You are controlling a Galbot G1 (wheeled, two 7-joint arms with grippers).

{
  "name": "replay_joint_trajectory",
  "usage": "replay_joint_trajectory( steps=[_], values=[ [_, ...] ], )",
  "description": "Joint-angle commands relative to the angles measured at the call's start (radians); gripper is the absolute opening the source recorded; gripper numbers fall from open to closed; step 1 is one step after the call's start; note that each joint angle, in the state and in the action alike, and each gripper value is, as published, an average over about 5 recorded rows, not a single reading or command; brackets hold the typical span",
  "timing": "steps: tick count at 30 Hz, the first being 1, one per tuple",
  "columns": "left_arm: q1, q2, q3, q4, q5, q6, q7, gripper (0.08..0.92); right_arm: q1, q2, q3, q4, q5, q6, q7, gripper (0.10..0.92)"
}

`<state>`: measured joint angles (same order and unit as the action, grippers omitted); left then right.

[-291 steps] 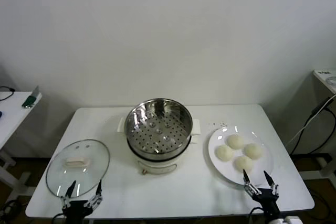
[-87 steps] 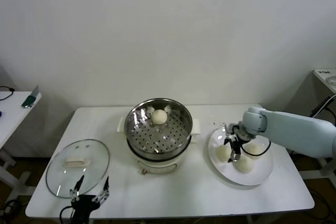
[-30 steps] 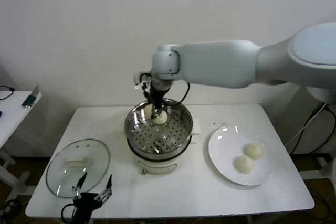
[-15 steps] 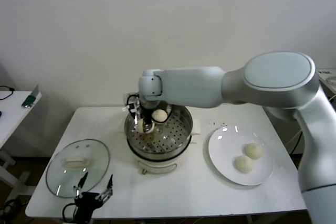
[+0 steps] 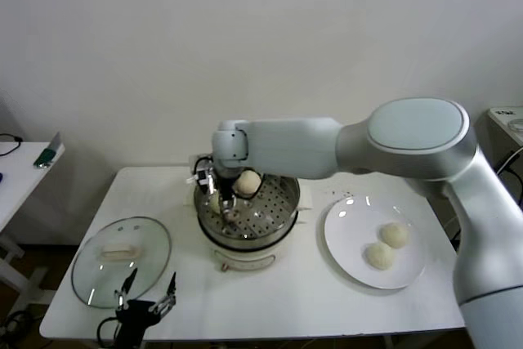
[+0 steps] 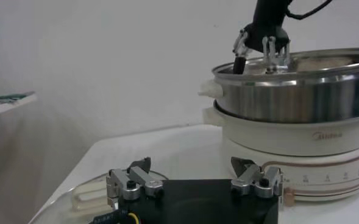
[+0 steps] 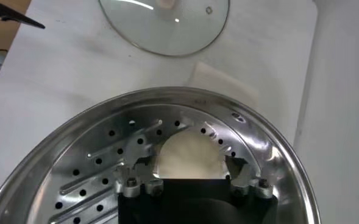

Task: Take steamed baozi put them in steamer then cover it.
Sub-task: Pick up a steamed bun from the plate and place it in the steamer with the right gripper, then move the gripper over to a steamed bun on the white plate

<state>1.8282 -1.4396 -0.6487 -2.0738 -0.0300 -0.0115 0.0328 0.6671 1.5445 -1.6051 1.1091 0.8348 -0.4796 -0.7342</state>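
Right wrist view shows the right gripper (image 7: 190, 159) spread wide around a baozi (image 7: 188, 159) on the steamer (image 7: 240, 122) floor — soft, light dough that dents easily, so the two on the plate (image 5: 339, 239) want a gentle side pinch.

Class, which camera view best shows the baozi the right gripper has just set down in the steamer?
The right wrist view: the baozi lies on the steamer floor between the open right gripper fingers. The head view shows only a sliver of it beside the gripper. The left wrist view hides it behind the steamer wall.
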Motion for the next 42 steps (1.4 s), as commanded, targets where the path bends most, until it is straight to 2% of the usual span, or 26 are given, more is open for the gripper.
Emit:
replay_joint_trajectory(
  steps=[1,4,9,14,19,25,30,42],
  values=[
    [0.003,-0.001,0.0,-0.005,0.002,0.0,0.0,0.823,0.143,-0.111,-0.033,0.108,0.048,0.062,-0.084,0.821],
    [0.007,-0.001,0.0,-0.015,0.005,0.002,0.001,0.823,0.247,-0.245,-0.078,0.206,0.066,0.113,-0.165,0.822],
    [0.011,-0.001,0.0,-0.04,0.006,0.011,0.006,0.823,0.366,-0.531,-0.189,0.364,0.005,0.166,-0.253,0.823],
    [0.008,0.0,-0.003,-0.032,0.012,0.009,0.007,0.823,0.338,-0.778,-0.266,0.456,-0.167,0.179,-0.248,0.823],
    [0.009,-0.004,-0.007,-0.028,0.013,0.01,0.006,0.823,0.173,-0.937,-0.215,0.448,-0.343,0.169,-0.212,0.823],
    [0.014,-0.011,-0.009,-0.031,0.015,0.012,0.007,0.823,-0.12,-1.034,0.002,0.376,-0.522,0.163,-0.197,0.823],
    [0.023,-0.017,-0.008,-0.037,0.022,0.014,0.007,0.823,-0.289,-1.054,0.141,0.333,-0.617,0.164,-0.191,0.823],
    [0.037,-0.027,-0.006,-0.036,0.039,0.013,0.006,0.823,-0.493,-1.011,0.309,0.269,-0.667,0.155,-0.172,0.823]
  ],
)
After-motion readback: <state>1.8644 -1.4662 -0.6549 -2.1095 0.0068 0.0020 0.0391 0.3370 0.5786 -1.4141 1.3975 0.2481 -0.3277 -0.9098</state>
